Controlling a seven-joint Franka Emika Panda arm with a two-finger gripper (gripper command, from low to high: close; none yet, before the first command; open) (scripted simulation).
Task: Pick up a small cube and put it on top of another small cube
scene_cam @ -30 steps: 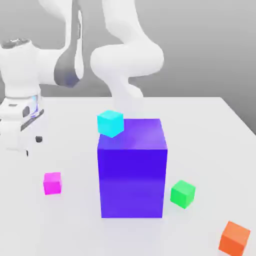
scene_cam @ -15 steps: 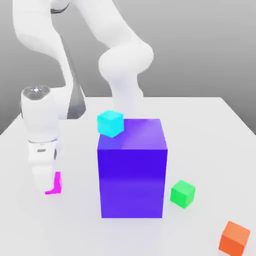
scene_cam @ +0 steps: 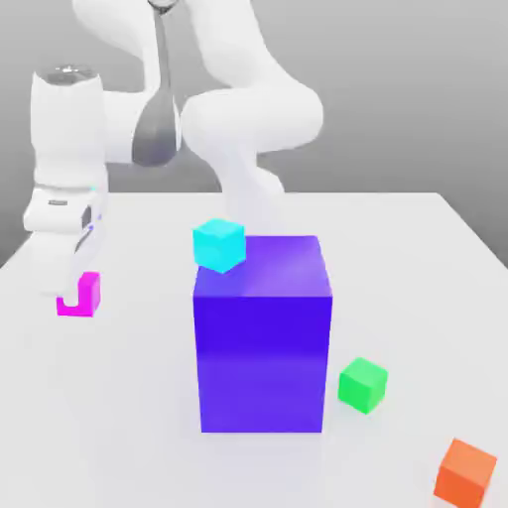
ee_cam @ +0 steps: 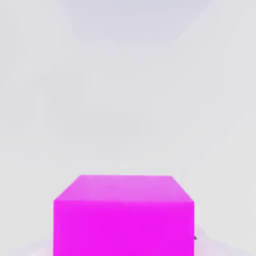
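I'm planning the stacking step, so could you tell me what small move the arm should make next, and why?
Probably carry the magenta cube toward the exterior view's right, over the cyan cube. The gripper is shut on the magenta cube, and the cyan cube sits on the big blue-violet block with its top bare.

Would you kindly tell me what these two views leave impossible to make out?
- Exterior view: part of the magenta cube is covered by the pincer, so where the pads touch it is hidden.
- Exterior view: part of the table is hidden behind the big blue block.
- Hand view: the magenta cube's lower part is cut off by the picture's edge.
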